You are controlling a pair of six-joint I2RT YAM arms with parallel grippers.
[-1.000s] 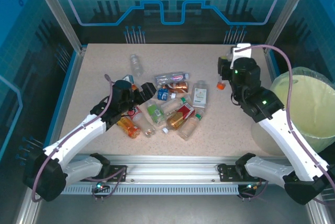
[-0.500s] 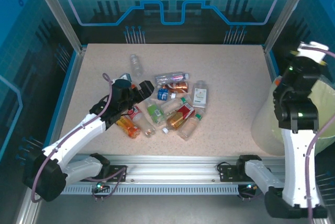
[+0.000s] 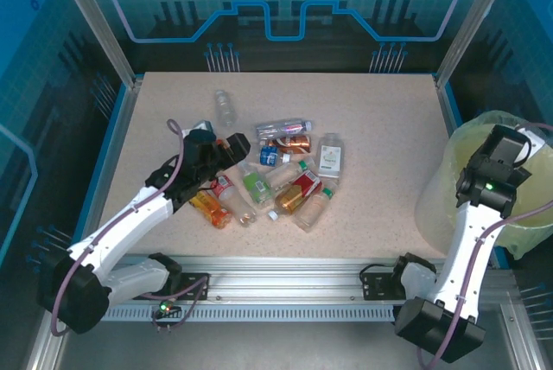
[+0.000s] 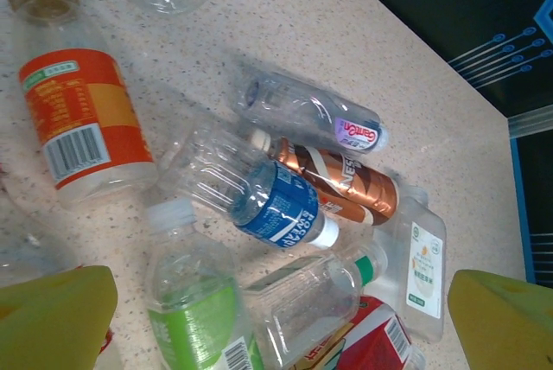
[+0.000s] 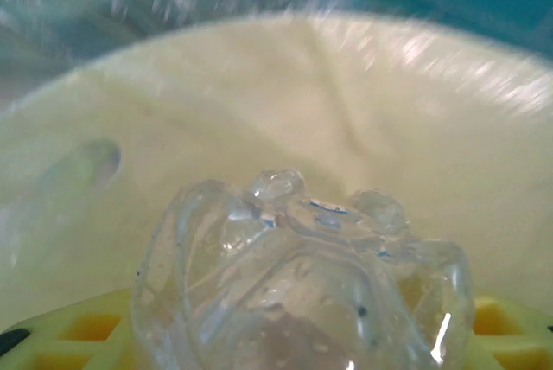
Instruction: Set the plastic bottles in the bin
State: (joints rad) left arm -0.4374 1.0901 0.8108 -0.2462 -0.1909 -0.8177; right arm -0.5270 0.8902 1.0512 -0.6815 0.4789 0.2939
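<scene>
From above, the left gripper [image 3: 233,147] is at the plastic bottles [image 3: 294,175] heaped mid-frame, and the right gripper [image 3: 511,142] is over the bin [image 3: 436,206] at the right edge. On the left wrist, the fingers [image 4: 52,314] sit splayed wide in the lower corners. On the right wrist, a crushed bottle [image 5: 302,283] is clamped low-centre, with the bin behind.

Bright, even light — right-wrist view blurred.

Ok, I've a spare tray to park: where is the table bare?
Bare: the right half of the table, between the plastic bottles and the bin, and the far strip beyond the lone clear bottle. Crowded: the middle-left, where the bottles lie heaped.
</scene>
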